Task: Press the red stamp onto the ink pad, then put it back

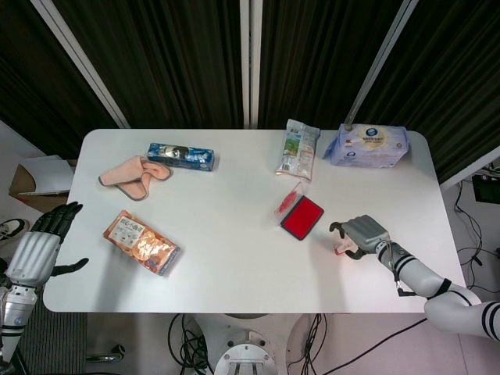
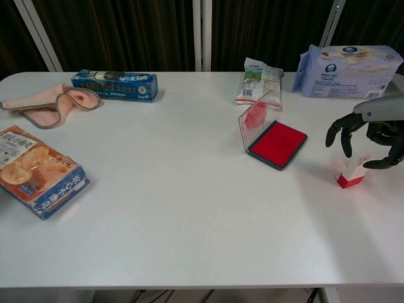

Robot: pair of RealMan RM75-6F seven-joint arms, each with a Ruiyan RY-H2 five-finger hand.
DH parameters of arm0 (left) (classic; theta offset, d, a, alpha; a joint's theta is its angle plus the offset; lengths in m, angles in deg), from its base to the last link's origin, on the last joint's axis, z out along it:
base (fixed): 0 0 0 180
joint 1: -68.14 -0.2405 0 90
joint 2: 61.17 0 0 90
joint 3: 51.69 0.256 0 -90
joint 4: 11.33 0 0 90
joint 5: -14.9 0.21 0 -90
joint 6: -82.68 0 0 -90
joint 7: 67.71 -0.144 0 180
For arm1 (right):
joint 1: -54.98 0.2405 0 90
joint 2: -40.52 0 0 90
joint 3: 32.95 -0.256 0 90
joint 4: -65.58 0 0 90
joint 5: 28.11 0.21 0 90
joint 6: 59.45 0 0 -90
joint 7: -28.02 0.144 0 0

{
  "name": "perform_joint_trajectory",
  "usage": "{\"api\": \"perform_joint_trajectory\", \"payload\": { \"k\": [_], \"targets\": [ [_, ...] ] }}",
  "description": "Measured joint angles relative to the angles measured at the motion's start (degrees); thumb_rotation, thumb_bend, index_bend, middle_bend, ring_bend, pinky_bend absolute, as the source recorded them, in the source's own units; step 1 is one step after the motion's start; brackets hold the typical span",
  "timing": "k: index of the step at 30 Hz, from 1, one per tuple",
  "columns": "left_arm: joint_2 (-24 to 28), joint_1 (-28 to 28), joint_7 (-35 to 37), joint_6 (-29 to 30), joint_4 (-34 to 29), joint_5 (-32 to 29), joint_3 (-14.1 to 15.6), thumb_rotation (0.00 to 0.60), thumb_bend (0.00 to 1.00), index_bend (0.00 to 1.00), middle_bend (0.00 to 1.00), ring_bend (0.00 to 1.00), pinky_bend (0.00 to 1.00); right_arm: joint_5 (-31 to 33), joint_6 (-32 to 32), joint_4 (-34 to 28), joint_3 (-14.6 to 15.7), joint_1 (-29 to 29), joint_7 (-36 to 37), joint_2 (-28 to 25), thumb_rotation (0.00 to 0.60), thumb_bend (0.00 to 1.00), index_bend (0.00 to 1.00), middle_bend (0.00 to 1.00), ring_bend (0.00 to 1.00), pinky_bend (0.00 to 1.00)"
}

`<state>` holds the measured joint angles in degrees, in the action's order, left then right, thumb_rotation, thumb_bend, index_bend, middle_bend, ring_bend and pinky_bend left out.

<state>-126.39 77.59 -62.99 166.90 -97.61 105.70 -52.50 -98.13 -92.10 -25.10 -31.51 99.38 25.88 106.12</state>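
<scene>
**Stamp tilted on table, right hand arched over it**

Red stamp [image 2: 351, 175] sits on white table [image 2: 189, 208] near right edge, leaning to one side, red base down, pale upper block. Right hand [image 2: 372, 132] arches over it, fingers curled downward and apart; can't tell if any fingertip touches the stamp, no clear pinch visible. In head view same hand [image 1: 361, 234] covers most of the stamp [image 1: 341, 248].

Ink pad [image 2: 276, 143] lies open just left of the stamp, apart from it, clear lid [image 2: 255, 118] standing up on its far-left side. Bare table between pad and stamp.

Left hand [image 1: 37, 246] off the table's left edge, fingers spread, holding nothing.

Far edge: tissue pack [image 2: 347, 62] at right corner, snack pouch [image 2: 260, 81] behind the pad, blue box [image 2: 115, 84], pink cloth [image 2: 49, 102] at far left. Orange packet [image 2: 36, 170] near left edge. Wide bare stretch across centre and front of table.
</scene>
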Motion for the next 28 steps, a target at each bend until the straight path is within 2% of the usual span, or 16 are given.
{"api": "perform_joint_trajectory", "payload": {
  "k": [7, 11, 12, 13, 14, 15, 16, 17, 19, 26, 28],
  "targets": [
    [0.12, -0.12, 0.05, 0.18, 0.01, 0.04, 0.03, 0.583, 0.02, 0.04, 0.07, 0.08, 0.18, -0.88, -1.81, -1.6, -0.18, -0.8, 0.04, -1.49, 0.6, 0.26, 0.22, 0.35, 0.77, 0.89],
    [0.09, -0.23, 0.17, 0.32, 0.11, -0.01, 0.03, 0.582, 0.02, 0.04, 0.07, 0.08, 0.18, -2.77, -4.89, -4.95, -0.02, -2.3, 0.21, -4.62, 0.6, 0.25, 0.21, 0.35, 0.76, 0.89],
    [0.08, -0.26, 0.19, 0.38, 0.12, -0.02, 0.02, 0.582, 0.02, 0.04, 0.07, 0.08, 0.18, -3.34, -6.06, -5.72, 0.02, -2.87, 0.34, -5.38, 0.6, 0.24, 0.2, 0.34, 0.73, 0.88],
    [0.06, -0.3, 0.2, 0.46, 0.11, -0.02, 0.02, 0.583, 0.02, 0.04, 0.07, 0.08, 0.18, -3.95, -7.46, -6.41, 0.06, -3.55, 0.51, -6.08, 0.6, 0.23, 0.17, 0.32, 0.66, 0.85],
    [0.04, -0.32, 0.19, 0.52, 0.09, -0.01, 0.0, 0.584, 0.02, 0.04, 0.07, 0.08, 0.18, -4.79, -9.74, -7.17, 0.12, -4.66, 0.75, -6.88, 0.6, 0.21, 0.12, 0.25, 0.53, 0.76],
    [0.03, -0.34, 0.17, 0.57, 0.03, 0.02, 0.0, 0.583, 0.02, 0.04, 0.07, 0.08, 0.18, -5.45, -11.76, -7.61, 0.17, -5.65, 0.91, -7.36, 0.6, 0.2, 0.08, 0.17, 0.37, 0.62],
    [0.04, -0.35, 0.11, 0.67, -0.11, 0.1, -0.01, 0.582, 0.02, 0.04, 0.07, 0.08, 0.18, -6.12, -14.04, -7.89, 0.23, -6.76, 1.0, -7.7, 0.6, 0.17, 0.03, 0.08, 0.19, 0.39],
    [0.08, -0.35, 0.04, 0.76, -0.24, 0.18, -0.02, 0.582, 0.02, 0.04, 0.07, 0.08, 0.18, -6.96, -17.51, -8.0, 0.3, -8.42, 0.89, -7.93, 0.6, 0.14, 0.0, 0.02, 0.06, 0.18],
    [0.32, -0.36, -0.26, 0.97, -0.65, 0.39, -0.05, 0.583, 0.02, 0.04, 0.07, 0.08, 0.18, -8.01, -23.55, -7.59, 0.32, -11.24, -0.02, -7.77, 0.6, 0.11, 0.0, 0.0, 0.0, 0.01],
    [1.24, -0.4, -1.47, 1.44, -1.94, 0.76, -0.19, 0.581, 0.02, 0.04, 0.07, 0.08, 0.18, -10.37, -50.79, -2.33, -0.89, -25.38, -5.01, -1.88, 0.6, 0.09, 0.0, 0.0, 0.0, 0.0],
    [1.3, -0.39, -1.69, 1.47, -2.16, 0.82, -0.2, 0.579, 0.02, 0.04, 0.07, 0.08, 0.18, -10.46, -54.86, -0.74, -1.39, -29.12, -5.63, 0.04, 0.6, 0.09, 0.0, 0.0, 0.0, 0.0]
  ]
}}
